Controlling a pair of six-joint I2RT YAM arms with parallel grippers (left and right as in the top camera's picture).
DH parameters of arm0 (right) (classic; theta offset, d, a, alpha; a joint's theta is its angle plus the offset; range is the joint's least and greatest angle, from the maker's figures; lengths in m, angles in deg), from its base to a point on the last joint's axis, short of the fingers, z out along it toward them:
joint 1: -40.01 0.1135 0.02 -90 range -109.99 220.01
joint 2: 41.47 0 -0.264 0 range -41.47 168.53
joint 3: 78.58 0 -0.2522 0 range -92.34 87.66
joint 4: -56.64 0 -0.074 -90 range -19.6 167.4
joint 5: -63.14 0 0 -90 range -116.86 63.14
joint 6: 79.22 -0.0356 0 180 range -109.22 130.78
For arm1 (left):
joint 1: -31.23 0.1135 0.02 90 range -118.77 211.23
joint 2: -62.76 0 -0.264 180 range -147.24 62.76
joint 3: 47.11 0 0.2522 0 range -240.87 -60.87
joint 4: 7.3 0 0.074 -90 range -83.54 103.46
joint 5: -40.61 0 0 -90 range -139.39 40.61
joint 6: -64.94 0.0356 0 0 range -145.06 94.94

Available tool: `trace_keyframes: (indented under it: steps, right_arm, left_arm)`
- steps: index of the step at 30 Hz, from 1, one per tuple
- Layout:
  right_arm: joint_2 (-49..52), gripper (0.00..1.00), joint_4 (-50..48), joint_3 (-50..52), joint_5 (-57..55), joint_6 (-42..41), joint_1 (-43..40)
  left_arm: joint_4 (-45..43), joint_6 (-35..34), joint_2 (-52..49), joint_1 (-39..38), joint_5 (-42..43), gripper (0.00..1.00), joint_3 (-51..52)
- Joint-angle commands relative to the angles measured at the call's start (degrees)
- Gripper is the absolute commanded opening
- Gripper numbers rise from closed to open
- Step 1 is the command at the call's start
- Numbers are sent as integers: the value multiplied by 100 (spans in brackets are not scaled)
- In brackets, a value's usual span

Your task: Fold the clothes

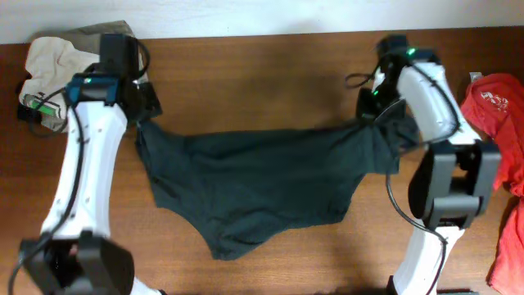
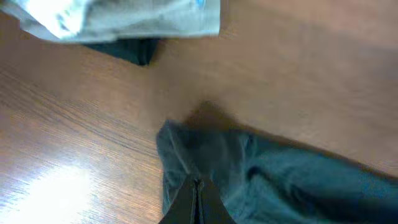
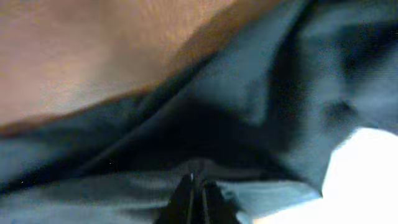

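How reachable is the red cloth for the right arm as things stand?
Probably not yet: the right claw is shut on the shirt. The red cloth lies close by, with nothing between.

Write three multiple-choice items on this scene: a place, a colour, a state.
1. Where does the red garment lie? A. at the table's right edge B. its middle C. its left edge
2. What colour is the T-shirt? A. white B. black C. yellow
3. How are the left gripper and right gripper? A. both open B. one open C. both shut on the T-shirt
Answers: 1 A: it lies at the right of the overhead view. 2 B: its fabric looks near-black. 3 C: each wrist view shows jaws closed on fabric.
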Motion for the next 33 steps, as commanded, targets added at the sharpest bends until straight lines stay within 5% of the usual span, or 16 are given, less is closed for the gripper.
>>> trace_keyframes:
  steps: [1, 4, 5, 6, 10, 16, 23, 33]
  right_arm:
    - [-651, 4, 511, -1099, 195, 85, -116]
    - [-673, 7, 726, -1469, 168, 90, -107]
    - [-621, 33, 726, -1436, 173, 192, -109]
    - [-573, 43, 732, -1436, 173, 223, -109]
    - [-258, 50, 831, -1410, 168, 348, -105]
    - [-118, 50, 782, -109, 170, 345, -105]
    - [-118, 50, -492, 1788, -63, 328, -221]
    - [-118, 38, -1344, 2282, 363, 323, -219]
  left_arm:
    - [-17, 13, 1150, -2, 98, 1, -225]
    - [15, 11, 1386, -2, 101, 1, -223]
    - [72, 9, 1340, -4, 114, 1, -219]
    - [133, 9, 1259, -7, 184, 1, -219]
    - [195, 9, 743, -7, 249, 1, -219]
    - [238, 9, -339, -7, 249, 1, -219]
    - [260, 9, -621, -7, 249, 1, -219]
    - [260, 9, -621, -13, 249, 1, -219]
